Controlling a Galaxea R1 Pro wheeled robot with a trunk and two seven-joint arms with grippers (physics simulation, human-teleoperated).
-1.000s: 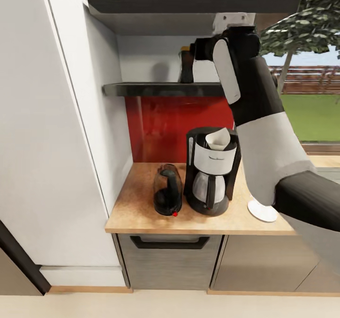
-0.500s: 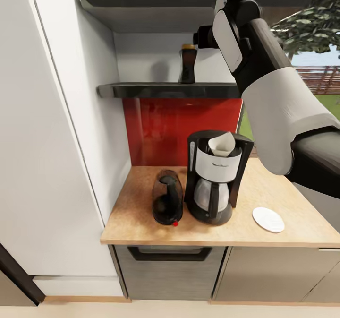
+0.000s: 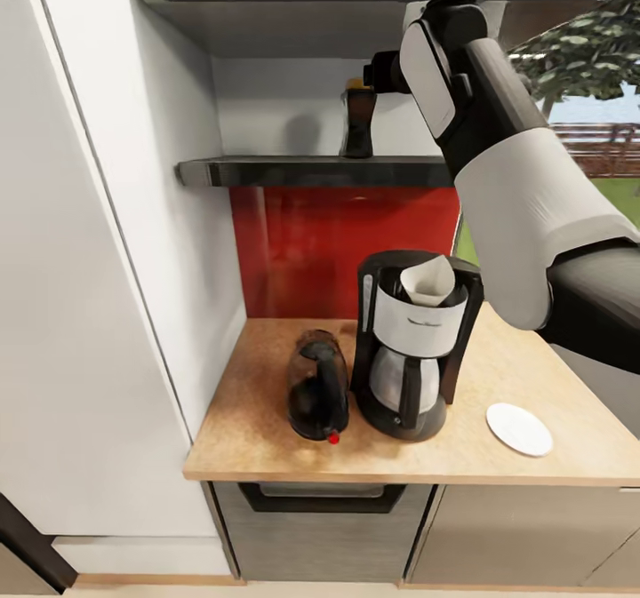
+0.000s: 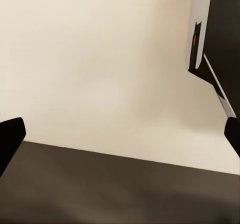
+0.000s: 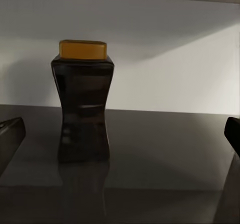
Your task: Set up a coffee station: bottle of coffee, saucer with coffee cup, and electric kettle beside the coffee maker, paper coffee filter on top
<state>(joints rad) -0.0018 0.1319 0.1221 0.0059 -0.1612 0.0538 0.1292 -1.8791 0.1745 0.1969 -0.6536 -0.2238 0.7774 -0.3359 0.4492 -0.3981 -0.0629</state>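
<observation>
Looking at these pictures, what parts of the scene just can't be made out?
- Head view: the right gripper is hidden behind the arm's wrist, beside the bottle of coffee on the shelf.
- Right wrist view: all but the tips of the fingers is cut off by the picture's edges.
- Head view: the lettering on the coffee maker is too small to read.
- Left wrist view: blurred pale and dark surfaces, unidentifiable.
</observation>
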